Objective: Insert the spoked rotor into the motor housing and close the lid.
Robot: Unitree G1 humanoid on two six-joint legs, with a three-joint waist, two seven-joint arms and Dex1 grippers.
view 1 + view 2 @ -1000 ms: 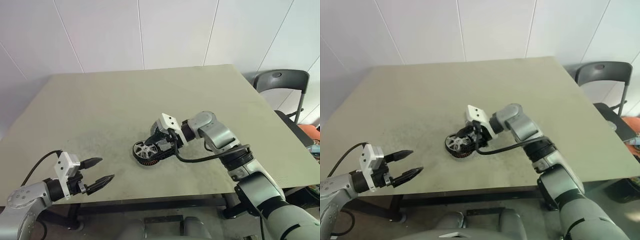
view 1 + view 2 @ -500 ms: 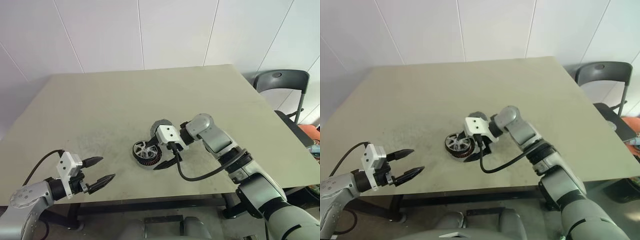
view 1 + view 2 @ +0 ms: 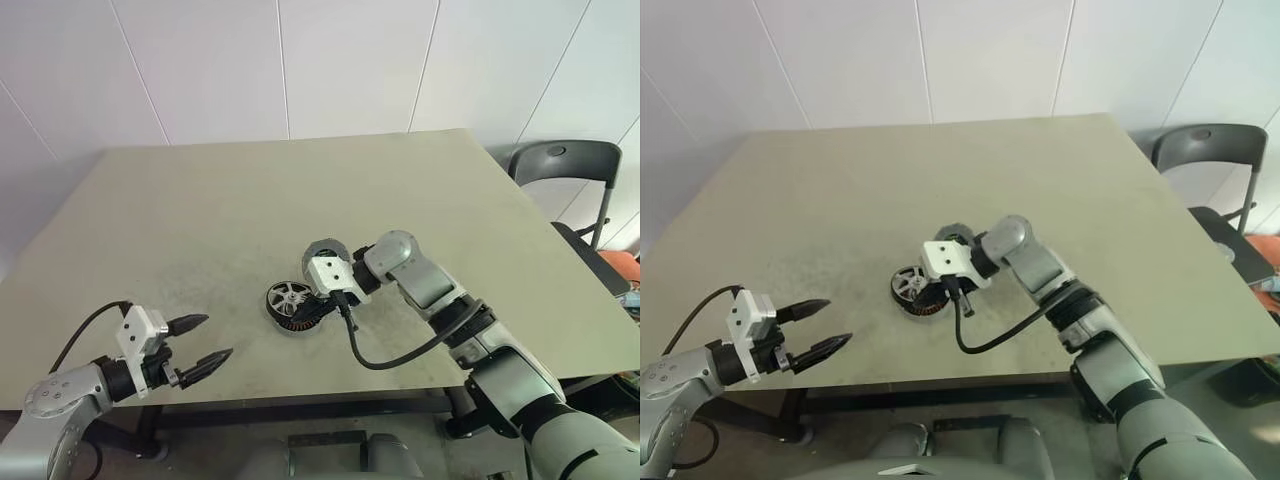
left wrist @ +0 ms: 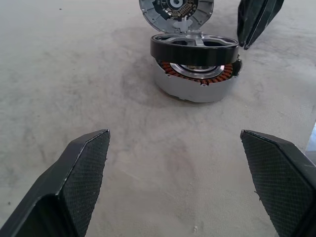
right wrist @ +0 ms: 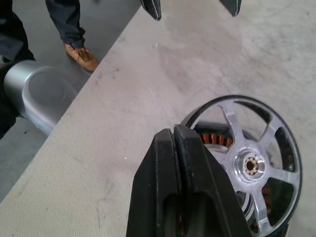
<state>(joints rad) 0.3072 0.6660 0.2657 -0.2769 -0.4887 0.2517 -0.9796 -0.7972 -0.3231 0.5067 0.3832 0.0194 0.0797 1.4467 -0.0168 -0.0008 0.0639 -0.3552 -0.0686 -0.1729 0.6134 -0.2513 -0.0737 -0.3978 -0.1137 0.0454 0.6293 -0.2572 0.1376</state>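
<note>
right hand (image 5: 174,143), fingers pressed together, sits just beside the spoked rotor (image 5: 249,163).

The right gripper (image 5: 174,136) is now shut tight; before, its two fingers were spread around the spoked rotor (image 5: 249,163). It holds nothing, and the rotor now sits just beside its tips, on the motor housing (image 4: 197,84).

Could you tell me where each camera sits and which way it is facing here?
Head stereo pair: looks forward and down over the table; both arms, open left gripper and right gripper show.
Left wrist: looks along its open fingers at the motor housing, spoked rotor and lid.
Right wrist: looks past its shut fingers at the rotor.
Shared: rotor on housing.
</note>
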